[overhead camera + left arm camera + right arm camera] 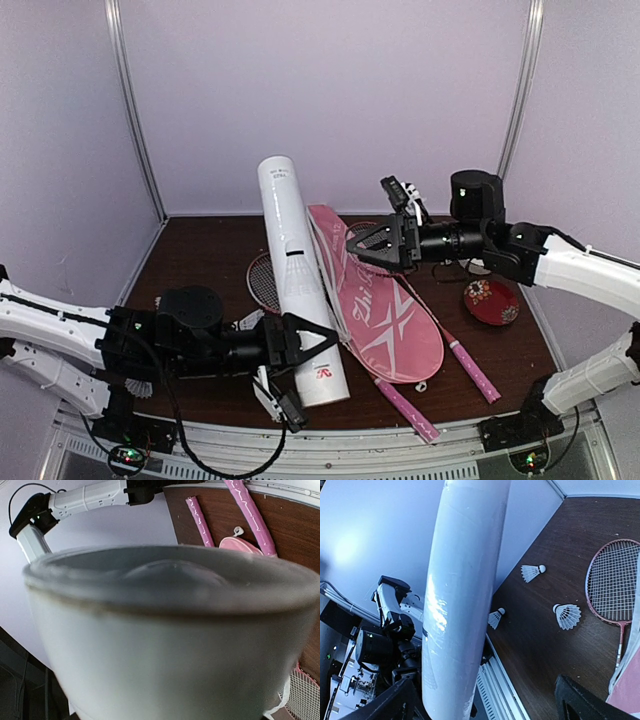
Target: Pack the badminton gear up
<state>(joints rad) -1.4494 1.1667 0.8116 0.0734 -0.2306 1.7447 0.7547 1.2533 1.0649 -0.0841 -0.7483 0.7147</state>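
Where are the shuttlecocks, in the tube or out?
Out: three shuttlecocks lie loose on the table, outside the tube.

High rear overview, both wrist views close against shared tube [299, 300]

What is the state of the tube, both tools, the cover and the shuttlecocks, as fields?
long white tube: tilted up, near end gripped by left tool
right tool: open, empty, beside the tube
pink cover: lying on the table
shuttlecocks: three loose on the table
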